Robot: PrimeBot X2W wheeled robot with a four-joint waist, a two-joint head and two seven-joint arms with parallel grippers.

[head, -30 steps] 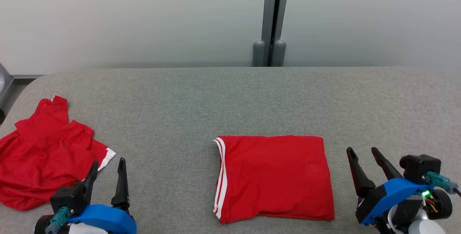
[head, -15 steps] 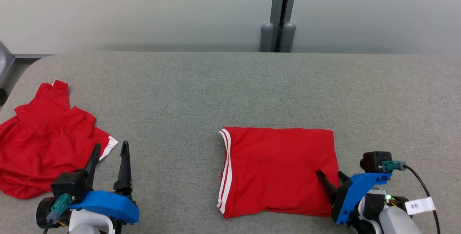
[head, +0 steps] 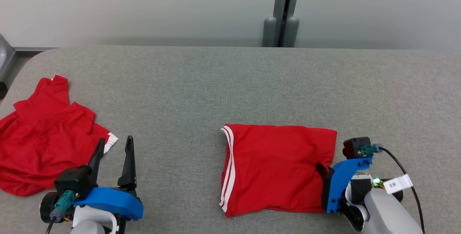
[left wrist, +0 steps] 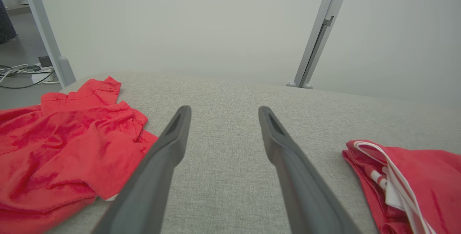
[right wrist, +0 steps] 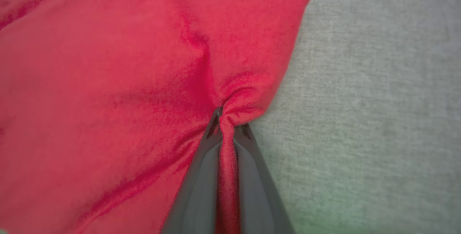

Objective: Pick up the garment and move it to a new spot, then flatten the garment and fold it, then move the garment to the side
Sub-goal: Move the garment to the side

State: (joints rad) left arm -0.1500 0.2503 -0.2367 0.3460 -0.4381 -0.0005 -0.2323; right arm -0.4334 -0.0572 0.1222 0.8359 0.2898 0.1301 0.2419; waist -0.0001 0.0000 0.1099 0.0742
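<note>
— Where's the folded red garment [head: 277,171]?
— Flat on the grey tabletop [head: 216,90], with its white-striped edge along its left side.
— And the right hand [right wrist: 228,122]?
— At the garment's right edge, closed, with a bunched fold of red cloth pinched between its fingers.
— The left hand [head: 116,139]?
— Well to the garment's left, fingers spread apart, gripping nothing. Farther left still lies a crumpled red garment [head: 39,144].
</note>
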